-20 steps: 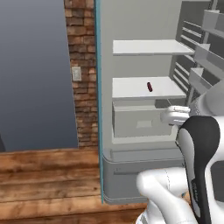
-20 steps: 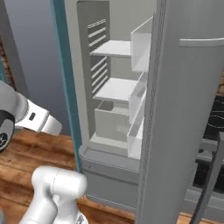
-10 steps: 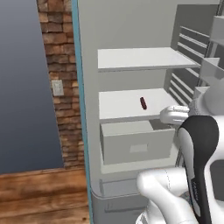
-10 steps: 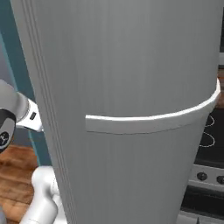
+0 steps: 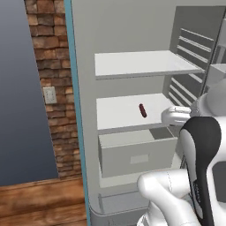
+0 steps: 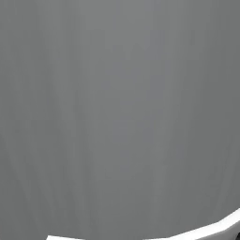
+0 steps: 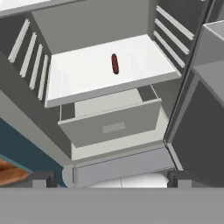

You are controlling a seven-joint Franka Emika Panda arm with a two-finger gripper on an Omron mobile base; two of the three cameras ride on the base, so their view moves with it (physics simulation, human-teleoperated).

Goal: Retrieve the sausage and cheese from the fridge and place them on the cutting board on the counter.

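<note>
sausage on the middle fridge shelf, tool open in front of it

the sausage (image 5: pixel 142 110) lies alone on the white middle shelf (image 5: pixel 114 115) of the open fridge (image 5: pixel 132 35), roughly mid-shelf and a little toward the right side, its length running front to back. in the hand view the same dark red-brown link (image 7: pixel 115 64) sits toward the back half of that shelf, well apart from every edge.

above it is a second white shelf (image 5: pixel 141 64). directly below the sausage's shelf a pale drawer (image 5: pixel 137 152) stands pulled partly out, with a small rectangular recess on its front. the fridge walls are grey; ribbed rails run along the right inner wall (image 5: pixel 192 48). a teal edge (image 5: pixel 75 110) marks the left side of the cabinet.

left of the fridge is a red-brown brick wall (image 5: pixel 46 66) with a pale switch plate (image 5: pixel 49 96), then a flat blue-grey panel (image 5: pixel 17 88). the floor (image 5: pixel 39 198) is brown wood planks.

the tool (image 7: pixel 109 179) is spread wide with nothing between its tips, which sit low in the hand view, apart from the drawer and shelf. the space between the shelf front and the tool is open; the fridge door's inner side (image 7: pixel 205 100) stands close on the right.

the right base view shows a plain grey surface with a pale band low down. no writing can be read anywhere.
</note>
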